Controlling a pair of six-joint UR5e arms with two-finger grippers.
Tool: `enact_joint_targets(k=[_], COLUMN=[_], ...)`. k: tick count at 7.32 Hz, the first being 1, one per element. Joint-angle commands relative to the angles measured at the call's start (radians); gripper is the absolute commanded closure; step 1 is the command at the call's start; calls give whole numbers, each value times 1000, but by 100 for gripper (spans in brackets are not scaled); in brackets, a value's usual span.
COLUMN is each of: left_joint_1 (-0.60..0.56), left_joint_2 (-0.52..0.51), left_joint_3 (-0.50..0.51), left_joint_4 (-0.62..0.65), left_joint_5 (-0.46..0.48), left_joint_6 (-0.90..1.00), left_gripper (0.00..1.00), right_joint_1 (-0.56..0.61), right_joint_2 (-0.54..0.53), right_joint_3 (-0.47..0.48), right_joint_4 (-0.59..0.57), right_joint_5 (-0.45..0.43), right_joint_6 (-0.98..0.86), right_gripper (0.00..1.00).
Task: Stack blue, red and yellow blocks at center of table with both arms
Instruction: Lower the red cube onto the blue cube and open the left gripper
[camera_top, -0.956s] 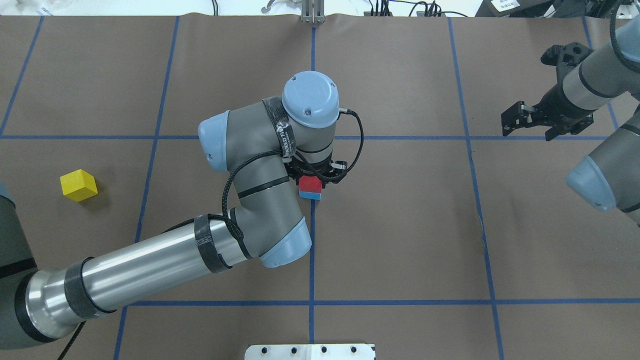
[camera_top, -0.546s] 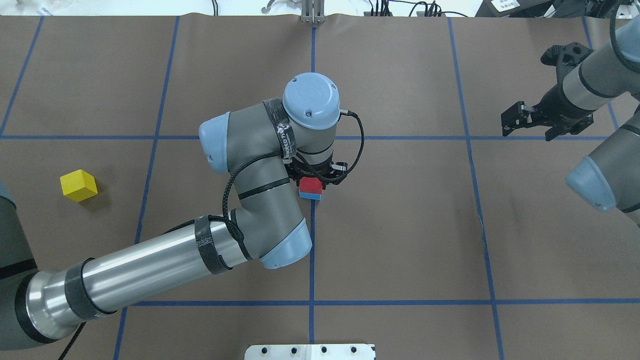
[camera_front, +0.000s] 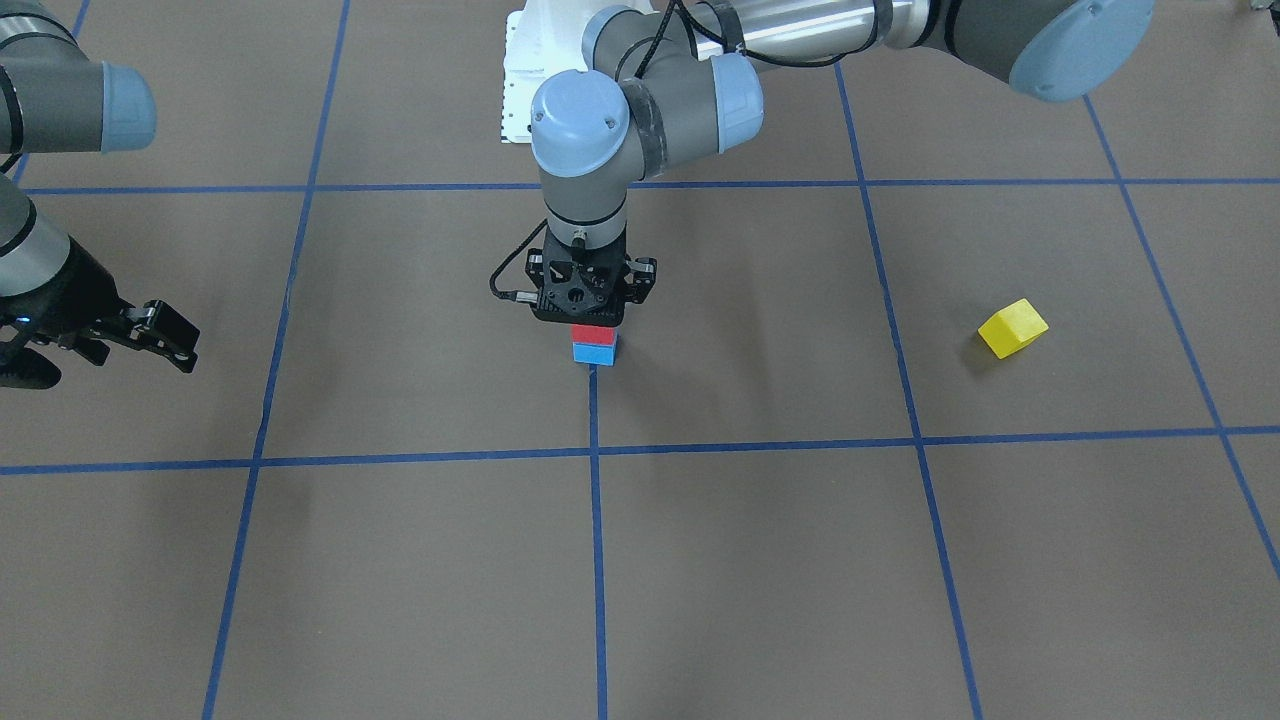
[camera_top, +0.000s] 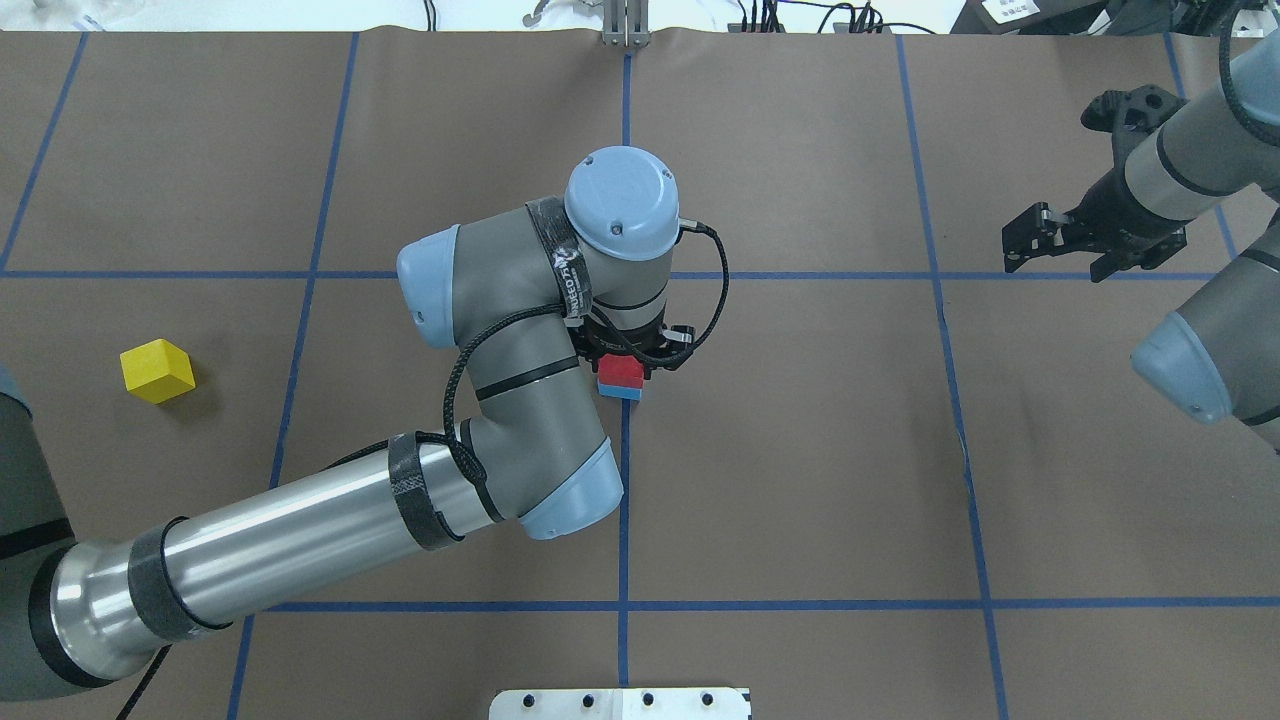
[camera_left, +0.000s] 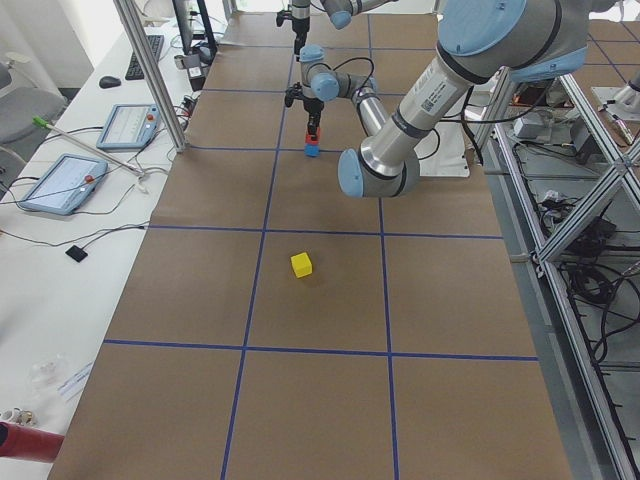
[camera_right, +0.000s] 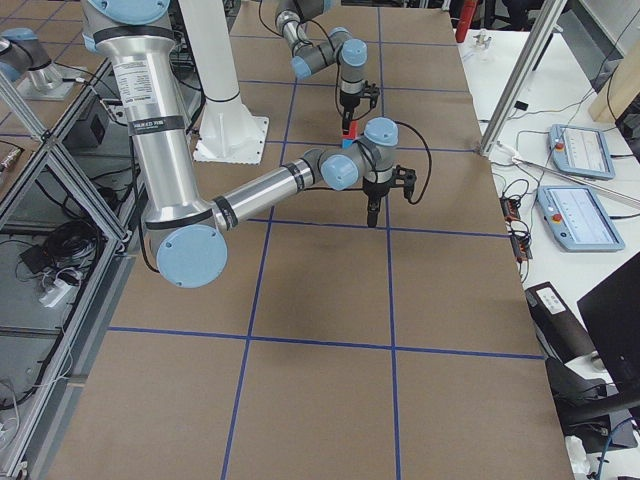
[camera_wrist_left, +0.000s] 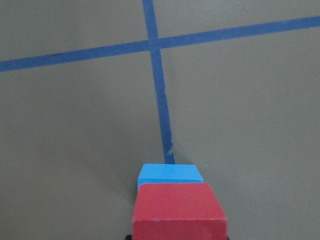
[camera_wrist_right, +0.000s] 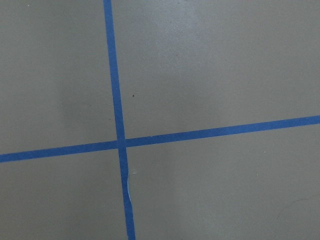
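The red block sits on the blue block at the table's centre, on a blue tape line. The pair also shows in the front view, red over blue, and in the left wrist view, red nearest, blue beyond. My left gripper points straight down and is shut on the red block. The yellow block lies alone far to the left, and also shows in the front view. My right gripper hangs open and empty over the right side.
The brown table cover carries a blue tape grid. The white robot base plate is at the near edge. My left arm's wrist lies over the centre line. Tablets and cables lie off the table's far side.
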Motion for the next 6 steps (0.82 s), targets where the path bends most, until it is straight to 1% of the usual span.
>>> enact_joint_targets(k=[1, 2, 3, 4, 5, 6], left_joint_1=[-1, 1, 1, 1, 1, 1], left_joint_2=[0, 3, 5, 5, 3, 0], left_joint_3=[1, 3, 4, 6, 6, 6], left_joint_4=[0, 2, 2, 2, 2, 2], left_joint_5=[0, 0, 0, 0, 0, -1], left_joint_6=[0, 0, -1, -1, -1, -1], left_gripper=[100, 87, 53, 24, 15, 15], right_joint_1=[0, 0, -2, -2, -2, -2], right_joint_2=[0, 0, 2, 2, 2, 3], right_joint_3=[1, 1, 1, 1, 1, 1], right_joint_4=[0, 0, 0, 0, 0, 0], right_joint_5=[0, 0, 0, 0, 0, 0], right_joint_6=[0, 0, 0, 0, 0, 0], right_gripper=[0, 0, 0, 0, 0, 0])
